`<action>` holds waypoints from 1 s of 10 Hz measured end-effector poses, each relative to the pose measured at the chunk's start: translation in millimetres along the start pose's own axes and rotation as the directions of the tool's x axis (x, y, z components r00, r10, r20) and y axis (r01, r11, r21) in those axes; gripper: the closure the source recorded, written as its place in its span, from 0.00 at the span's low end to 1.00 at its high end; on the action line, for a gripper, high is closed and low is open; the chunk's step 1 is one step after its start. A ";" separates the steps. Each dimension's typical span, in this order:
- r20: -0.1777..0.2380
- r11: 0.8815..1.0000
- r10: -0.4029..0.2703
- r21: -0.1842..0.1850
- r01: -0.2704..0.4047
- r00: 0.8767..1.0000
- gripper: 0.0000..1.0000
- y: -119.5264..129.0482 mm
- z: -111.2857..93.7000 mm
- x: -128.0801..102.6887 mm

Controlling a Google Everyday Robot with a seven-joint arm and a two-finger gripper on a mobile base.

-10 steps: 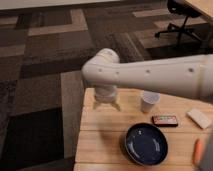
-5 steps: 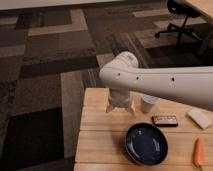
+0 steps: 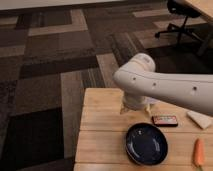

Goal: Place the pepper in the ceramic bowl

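Observation:
The pepper (image 3: 199, 151), small and orange-red, lies on the wooden table (image 3: 102, 132) near its right front edge. The dark navy ceramic bowl (image 3: 146, 143) sits empty at the table's front, left of the pepper. My white arm (image 3: 165, 84) reaches in from the right across the back of the table. The gripper (image 3: 135, 107) hangs below the arm's bend, over the table behind the bowl and well left of the pepper. It holds nothing that I can see.
A flat dark device with a reddish face (image 3: 165, 120) lies just behind the bowl. A white folded object (image 3: 201, 119) lies at the right edge. Patterned carpet surrounds the table. An office chair (image 3: 181, 15) stands at the far right.
The arm's bend has swung right and lower over the table. The small white cup seen earlier is now hidden behind the arm. Bowl and pepper have not moved.

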 end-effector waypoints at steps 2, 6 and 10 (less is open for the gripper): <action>0.018 0.999 -0.021 -0.039 0.021 1.000 0.35 -54.9 16.7 -1.2; 0.019 0.998 -0.018 -0.054 0.019 1.000 0.35 -74.2 22.9 0.2; 0.018 0.998 -0.017 -0.052 0.018 1.000 0.35 -75.0 23.9 0.4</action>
